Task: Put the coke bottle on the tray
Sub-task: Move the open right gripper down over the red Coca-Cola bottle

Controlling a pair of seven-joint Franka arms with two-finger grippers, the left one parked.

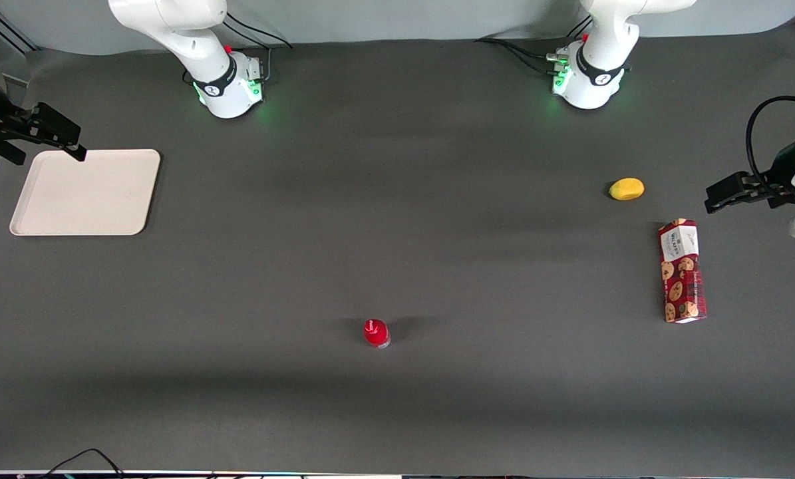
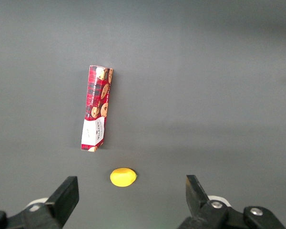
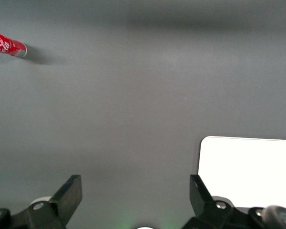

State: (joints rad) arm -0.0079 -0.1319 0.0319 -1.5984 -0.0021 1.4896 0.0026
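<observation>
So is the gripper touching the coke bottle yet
Apart. The front view shows the gripper, open, over a corner of the tray, with a wide stretch of bare table between it and the coke bottle, which stands upright nearer the front camera.

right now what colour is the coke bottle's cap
Red, like the coke bottle itself; clearest in the front view. The gripper hovers at the tray corner, jaws open.
</observation>
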